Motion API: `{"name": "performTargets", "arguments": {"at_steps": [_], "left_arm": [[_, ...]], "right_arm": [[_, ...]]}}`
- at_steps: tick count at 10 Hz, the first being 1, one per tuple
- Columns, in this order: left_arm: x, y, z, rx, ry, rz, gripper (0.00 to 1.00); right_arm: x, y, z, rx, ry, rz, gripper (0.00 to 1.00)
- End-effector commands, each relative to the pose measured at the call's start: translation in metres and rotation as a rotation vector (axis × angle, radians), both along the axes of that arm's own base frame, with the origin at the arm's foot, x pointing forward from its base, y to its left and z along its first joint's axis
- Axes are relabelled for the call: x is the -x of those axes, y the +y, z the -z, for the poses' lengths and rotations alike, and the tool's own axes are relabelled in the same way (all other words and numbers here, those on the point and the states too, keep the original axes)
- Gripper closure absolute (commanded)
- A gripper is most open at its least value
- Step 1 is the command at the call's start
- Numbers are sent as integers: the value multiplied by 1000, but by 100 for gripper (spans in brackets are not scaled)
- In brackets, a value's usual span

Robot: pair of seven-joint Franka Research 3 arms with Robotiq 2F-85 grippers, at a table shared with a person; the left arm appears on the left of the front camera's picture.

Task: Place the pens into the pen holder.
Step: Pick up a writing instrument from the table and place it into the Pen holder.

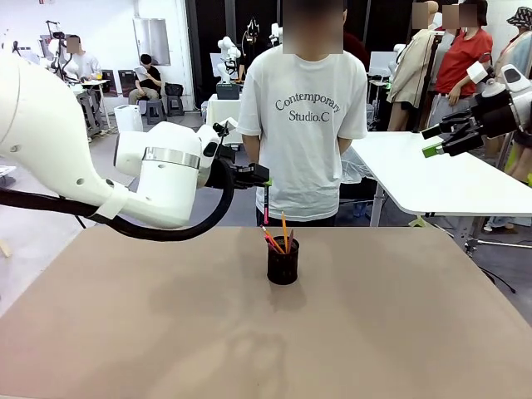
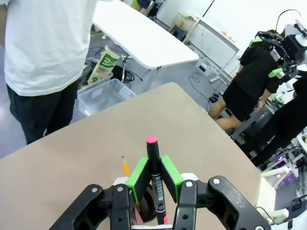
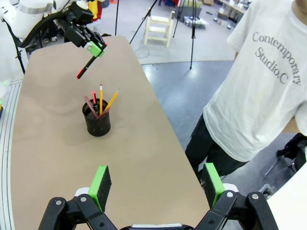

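Holding a black pen (image 1: 266, 206) with a pink-red end, our left hand (image 1: 259, 176) sits above and just to the left of the pen holder (image 1: 283, 261); its green pads (image 2: 139, 178) are clamped on the pen's barrel, and the pen hangs roughly upright, pink tip down toward the cup. The holder stands near the middle of the desk (image 1: 125, 332), a small black mesh cup.

Inside it we count an orange-yellow pencil (image 3: 100, 97), a second yellowish one leaning right (image 3: 111, 101), a reddish one and a brownish one. So most of the job looks done; we judge the pen in the left hand to be the last, since we see no loose pens on the desk. It has yet to be lowered and let go.

Our right hand (image 3: 158, 184) is parked high off the right side of the desk, fingers wide apart, holding nothing.

Writing: the person at the far edge wears a white T-shirt (image 1: 307, 116) reading "Contemporary Studio.C". Print on the pen's barrel is too small to read.
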State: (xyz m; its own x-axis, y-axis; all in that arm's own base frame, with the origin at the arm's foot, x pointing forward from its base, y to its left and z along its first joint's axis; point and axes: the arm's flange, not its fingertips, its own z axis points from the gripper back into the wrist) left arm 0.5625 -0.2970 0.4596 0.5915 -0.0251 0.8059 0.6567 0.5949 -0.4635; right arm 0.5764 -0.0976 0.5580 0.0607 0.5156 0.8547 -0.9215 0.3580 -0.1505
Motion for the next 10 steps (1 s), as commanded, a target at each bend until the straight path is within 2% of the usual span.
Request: {"name": "performTargets", "arguments": {"at_steps": [1,2,5,7,10], "left_arm": [[-1,-12,6,39,-112,76,100],[-7,-24,15,20,-137,74,100],[-16,-42,34,42,-322,118,100],[-17,-48,50,46,-428,107,100],[-12,-50,75,41,-383,134,100]], "right_arm": [[-1,2,-4,10,24,5,0],[-1,2,-4,10,24,5,0],[-1,2,-4,10,24,5,0],[-1,2,-4,10,24,5,0],[-1,2,-4,10,24,5,0]]}}
